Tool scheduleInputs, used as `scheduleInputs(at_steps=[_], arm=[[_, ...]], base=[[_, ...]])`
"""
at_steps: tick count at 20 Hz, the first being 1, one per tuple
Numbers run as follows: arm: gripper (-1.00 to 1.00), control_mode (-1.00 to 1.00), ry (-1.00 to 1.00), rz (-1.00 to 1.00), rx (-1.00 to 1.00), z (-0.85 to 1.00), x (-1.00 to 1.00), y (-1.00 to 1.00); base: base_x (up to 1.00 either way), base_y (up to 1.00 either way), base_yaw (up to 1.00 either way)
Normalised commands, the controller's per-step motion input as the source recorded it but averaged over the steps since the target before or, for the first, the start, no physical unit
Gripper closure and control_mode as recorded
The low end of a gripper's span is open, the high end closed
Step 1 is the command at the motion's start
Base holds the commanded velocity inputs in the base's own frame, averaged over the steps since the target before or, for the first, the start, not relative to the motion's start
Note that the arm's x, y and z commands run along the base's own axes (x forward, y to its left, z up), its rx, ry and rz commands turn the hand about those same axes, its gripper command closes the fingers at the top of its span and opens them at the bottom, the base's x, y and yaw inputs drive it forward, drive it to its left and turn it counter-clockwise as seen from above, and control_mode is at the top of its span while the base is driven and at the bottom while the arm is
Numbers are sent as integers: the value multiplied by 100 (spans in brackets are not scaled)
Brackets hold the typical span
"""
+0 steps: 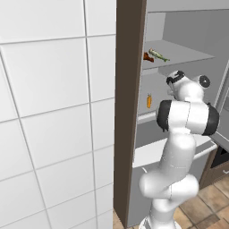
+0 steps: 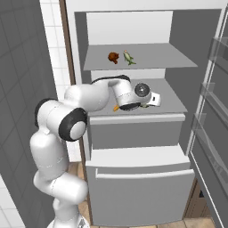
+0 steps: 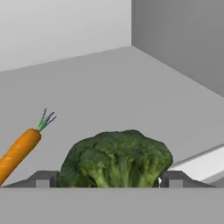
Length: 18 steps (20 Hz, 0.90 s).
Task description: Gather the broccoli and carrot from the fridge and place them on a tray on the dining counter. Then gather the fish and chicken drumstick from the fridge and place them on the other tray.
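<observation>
A green broccoli (image 3: 116, 157) sits on the fridge's middle shelf (image 3: 131, 87), right between my two fingertips (image 3: 43, 178). My gripper (image 3: 108, 178) stands open around it, one tip at each side of the head. The carrot (image 3: 19, 151) lies on the same shelf just left of the broccoli, leaves pointing away; it also shows as the orange carrot (image 1: 149, 101) and behind my wrist as the carrot (image 2: 116, 107). On the shelf above lie the fish (image 2: 128, 57) and the brown chicken drumstick (image 2: 113, 57), side by side.
The fridge door (image 2: 209, 111) hangs open at the right with its racks. A closed drawer (image 2: 133, 129) sits under the middle shelf. A brown side panel (image 1: 129, 112) and a tiled wall (image 1: 53, 112) bound the fridge on the left.
</observation>
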Motion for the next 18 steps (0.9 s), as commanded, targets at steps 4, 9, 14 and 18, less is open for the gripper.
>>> scheduleInputs(at_steps=[4,9,14,18], arm=[[100,-100,3,-7,7,81,-50,0],[100,-100,12,-13,10,53,-63,-1],[100,-100,12,-18,6,43,-70,4],[100,-100,9,-16,8,51,-82,2]], base=[[0,0,0],[0,0,0],[0,0,0],[0,0,0]])
